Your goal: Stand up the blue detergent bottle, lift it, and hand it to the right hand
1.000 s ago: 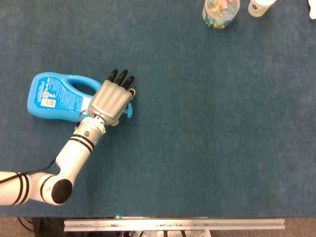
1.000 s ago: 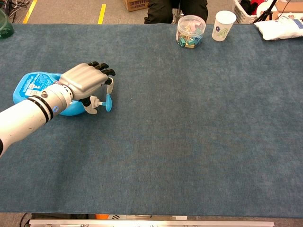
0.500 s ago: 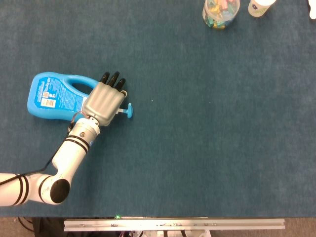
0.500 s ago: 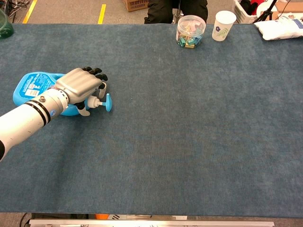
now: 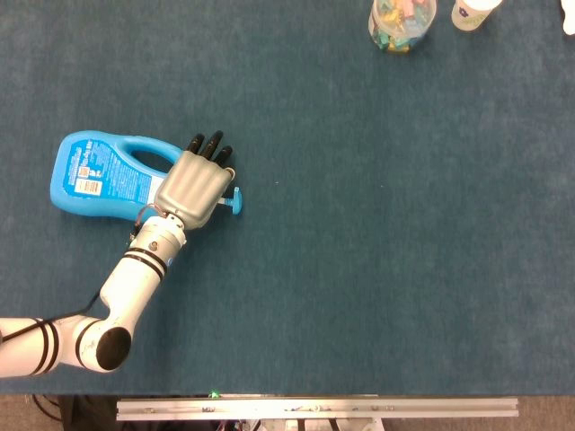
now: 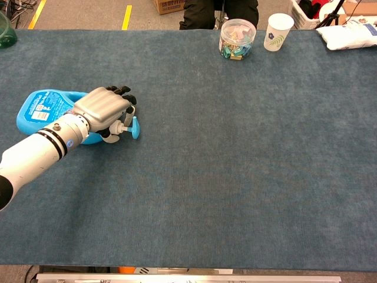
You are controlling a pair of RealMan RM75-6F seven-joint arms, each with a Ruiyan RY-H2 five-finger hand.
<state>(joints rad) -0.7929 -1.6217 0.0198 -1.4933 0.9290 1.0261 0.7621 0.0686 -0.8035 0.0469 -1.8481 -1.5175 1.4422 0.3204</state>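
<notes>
Blue plastic marks the detergent bottle (image 5: 101, 176), which lies flat on its side on the teal table cloth (image 5: 377, 269), its label face up and its pump nozzle (image 5: 233, 200) pointing away from the body toward the table's middle. The left hand (image 5: 190, 183) is laid palm down over the bottle's neck end, just beside the handle loop, with the dark fingertips (image 5: 208, 145) curled past the far edge of the neck. Whether the bottle is truly clasped or only covered cannot be told from either view.

The step in hand is judged to be securing a hold before the bottle is tipped upright. A firm wrap round the neck or handle is called for, so that the bottle is pivoted on its base rather than slid across the cloth. The right hand is not seen in either view.

Well beyond the bottle, at the far edge, a clear jar (image 6: 237, 37) and a paper cup (image 6: 277, 30) are set.
</notes>
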